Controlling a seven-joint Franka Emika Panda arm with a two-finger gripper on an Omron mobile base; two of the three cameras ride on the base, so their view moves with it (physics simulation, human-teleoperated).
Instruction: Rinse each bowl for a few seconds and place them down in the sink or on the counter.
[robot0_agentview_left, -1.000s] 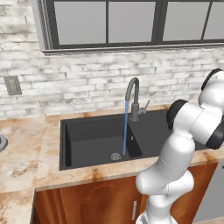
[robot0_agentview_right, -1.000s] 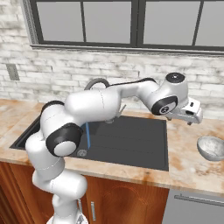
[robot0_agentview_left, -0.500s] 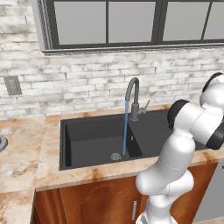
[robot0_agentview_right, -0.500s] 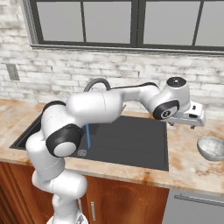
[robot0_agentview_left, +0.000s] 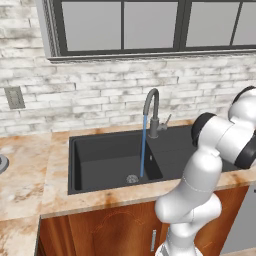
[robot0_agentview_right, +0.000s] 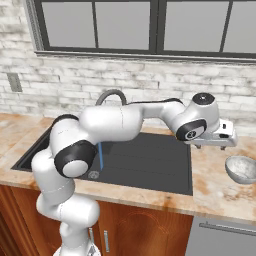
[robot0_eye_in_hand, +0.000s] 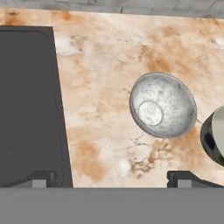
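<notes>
Right of the sink (robot0_agentview_right: 145, 160), on the marbled counter (robot0_agentview_right: 215, 187), a speckled grey bowl (robot0_eye_in_hand: 162, 105) sits upright, well clear of the basin's edge. Above the counter strip between sink and bowl the gripper (robot0_eye_in_hand: 111, 177) hovers with its jaws spread wide and nothing between them. At the tap (robot0_agentview_left: 151, 107) a thin stream of water (robot0_agentview_left: 143, 147) falls into the deep basin.

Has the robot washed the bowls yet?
Not yet, it seems. Done: the tap is running into the sink. In hand: the open end effector hovers empty over the counter near a bowl. Left: grabbing, rinsing and setting down each bowl.
</notes>
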